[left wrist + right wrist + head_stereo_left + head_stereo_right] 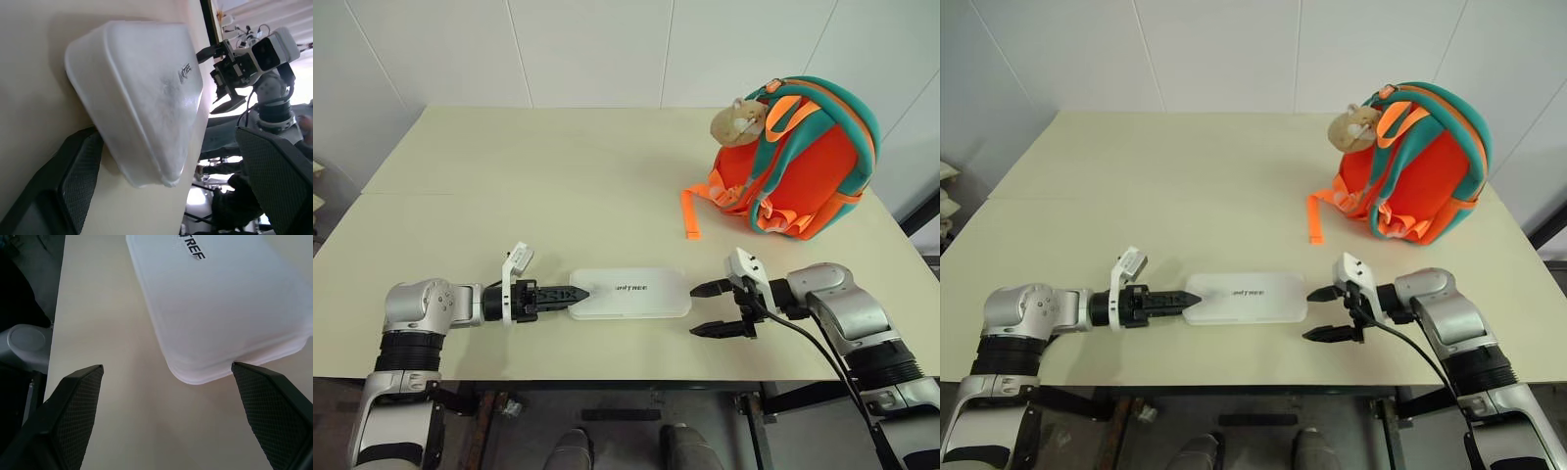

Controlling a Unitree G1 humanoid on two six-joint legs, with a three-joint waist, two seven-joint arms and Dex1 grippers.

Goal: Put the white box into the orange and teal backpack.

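A wide, pale cream rectangular table (558, 186) with a faint seam across its top stands against a white panelled wall (587, 49).

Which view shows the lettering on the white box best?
The right wrist view: the white box lies close, its dark lettering large though cut at the edge. The left wrist view shows it small and slanted; both eye views show it whole but tiny.

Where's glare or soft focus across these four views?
Left wrist view: window glare behind the right pincer; white box lettering smeared. Right wrist view: box washed out, edges soft. Eye views: even light, soft shadow under the orange and teal backpack.
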